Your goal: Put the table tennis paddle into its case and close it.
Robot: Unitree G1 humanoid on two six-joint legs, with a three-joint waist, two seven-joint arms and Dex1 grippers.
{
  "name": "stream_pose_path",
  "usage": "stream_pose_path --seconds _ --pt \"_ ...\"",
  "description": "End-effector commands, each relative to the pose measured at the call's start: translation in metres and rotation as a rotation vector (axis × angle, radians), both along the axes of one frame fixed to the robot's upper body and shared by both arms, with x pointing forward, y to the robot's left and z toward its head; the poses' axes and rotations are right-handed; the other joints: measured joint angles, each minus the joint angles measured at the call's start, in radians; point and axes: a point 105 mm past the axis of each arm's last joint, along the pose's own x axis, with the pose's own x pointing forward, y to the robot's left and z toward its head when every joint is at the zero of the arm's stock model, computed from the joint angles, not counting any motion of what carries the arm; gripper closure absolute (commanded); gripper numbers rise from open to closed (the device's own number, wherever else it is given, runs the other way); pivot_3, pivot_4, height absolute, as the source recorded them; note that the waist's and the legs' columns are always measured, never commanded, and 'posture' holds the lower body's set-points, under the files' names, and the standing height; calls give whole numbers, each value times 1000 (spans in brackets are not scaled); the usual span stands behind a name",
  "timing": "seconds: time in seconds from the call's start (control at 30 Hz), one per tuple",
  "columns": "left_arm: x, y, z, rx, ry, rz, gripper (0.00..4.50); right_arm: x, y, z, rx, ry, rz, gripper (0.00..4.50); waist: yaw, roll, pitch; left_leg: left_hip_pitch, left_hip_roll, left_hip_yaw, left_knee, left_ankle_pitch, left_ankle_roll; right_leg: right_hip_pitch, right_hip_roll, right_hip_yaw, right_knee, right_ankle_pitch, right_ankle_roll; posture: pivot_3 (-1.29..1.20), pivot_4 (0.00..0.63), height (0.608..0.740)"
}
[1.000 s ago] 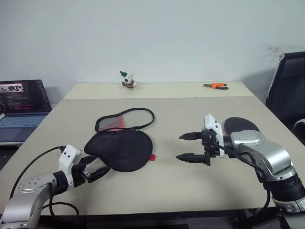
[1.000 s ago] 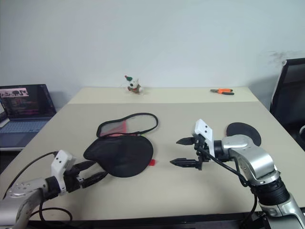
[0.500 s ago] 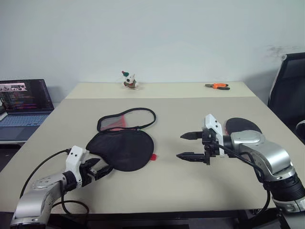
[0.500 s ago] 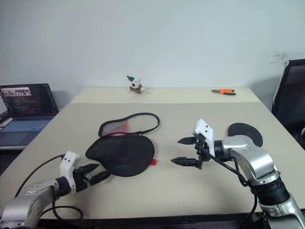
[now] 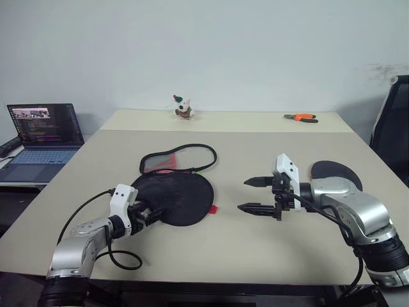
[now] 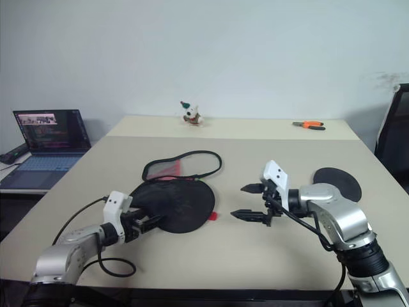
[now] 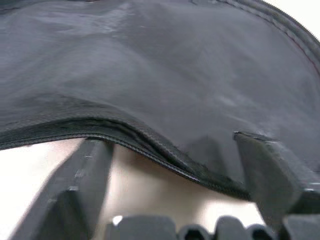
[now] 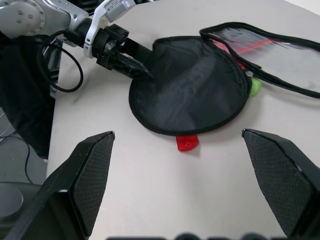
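The case (image 5: 182, 197) lies unzipped on the table, its black body toward me and its rimmed flap (image 5: 179, 160) with the red panel folded back behind it. A green pull tag (image 8: 255, 86) sits at the hinge. My left gripper (image 5: 151, 214) is open at the case's near left edge; in the left wrist view the zipper rim (image 7: 150, 145) runs between its fingers (image 7: 80, 180). My right gripper (image 5: 244, 195) hovers open above the table right of the case, pointing at it, holding nothing. The table tennis paddle (image 5: 335, 173) lies flat at the right, partly behind my right arm.
A small red tab (image 5: 213, 208) lies by the case's right edge. At the table's far edge stand a small toy figure (image 5: 184, 107) and orange-handled pliers (image 5: 301, 117). A laptop (image 5: 38, 137) is open on a side desk to the left. A black chair (image 5: 395, 115) is at right.
The camera has swung left, shifting the whole picture right. My left gripper has moved forward to the case's near edge and its fingers have narrowed a little. The right arm has kept still.
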Motion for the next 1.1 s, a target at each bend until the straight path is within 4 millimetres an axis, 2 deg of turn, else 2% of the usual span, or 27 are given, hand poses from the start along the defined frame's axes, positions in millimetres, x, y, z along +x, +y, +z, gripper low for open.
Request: stream_pose_path --seconds 0.03,0.2,0.23,0.27,0.4,0.57,0.67,0.77,0.87,0.9,0.97,1.1 --pt "-7 -40 8 -79 14 -129 2036 -2 -6 14 21 -57 -17 0 0 0 0 -1 0 0 0 0 0 0 0 0 0 0 1 0 150 740" --pt "-5 -68 23 -166 13 -158 3950 0 -12 16 16 -62 -44 0 -4 -1 0 -3 0 0 0 0 0 -1 -1 0 -1 0 2 0 150 740" --pt "-3 -74 25 -185 14 -162 4279 0 -14 16 14 -64 -50 0 -4 -1 0 -3 0 0 0 0 0 -2 -1 0 -1 0 2 0 150 740" --pt "-1 -80 28 -207 15 -164 4422 0 -16 17 13 -66 -56 0 -4 -1 0 -3 -1 -1 0 0 0 -2 -1 0 -1 0 2 0 150 740" --pt "12 -109 38 -302 20 -165 4422 2 -26 18 -8 -75 -78 0 -4 -1 0 -3 -1 0 1 0 0 -1 0 0 -1 0 2 0 150 740" --pt "33 -158 44 -356 29 -204 4422 7 -41 23 -48 -108 -108 0 -4 -1 1 -4 -5 1 2 0 0 -1 0 -1 -1 0 2 0 150 740" --pt "39 -172 45 -350 21 -220 4422 7 -43 24 -58 -119 -115 0 -8 -1 1 -5 -5 2 2 0 -1 -1 0 -1 -2 0 2 0 150 740" --pt "30 -179 44 -310 1 -298 4422 6 -43 24 -61 -122 -115 0 -15 -1 1 -4 -3 4 1 2 -4 -2 0 1 -2 0 2 0 150 740" --pt "18 -174 37 -237 -13 -366 4422 4 -43 23 -64 -119 -113 0 -15 -1 1 -4 -2 4 0 2 -4 -2 0 1 -1 0 2 0 150 740" --pt "14 -168 32 -197 -17 -381 4227 3 -43 22 -66 -115 -113 0 -15 -1 1 -4 -2 4 0 3 -5 -2 0 1 -1 0 2 0 150 740" --pt "-1 -150 17 -51 -41 -442 3789 2 -44 19 -70 -103 -120 0 -17 -1 1 -3 -2 3 0 3 -5 -2 0 2 -1 0 2 0 150 740" --pt "-30 -117 -9 181 -37 -543 2401 3 -46 14 -75 -78 -141 0 -22 -1 1 -2 -1 2 -1 3 -5 -2 0 3 -2 0 2 0 150 740"
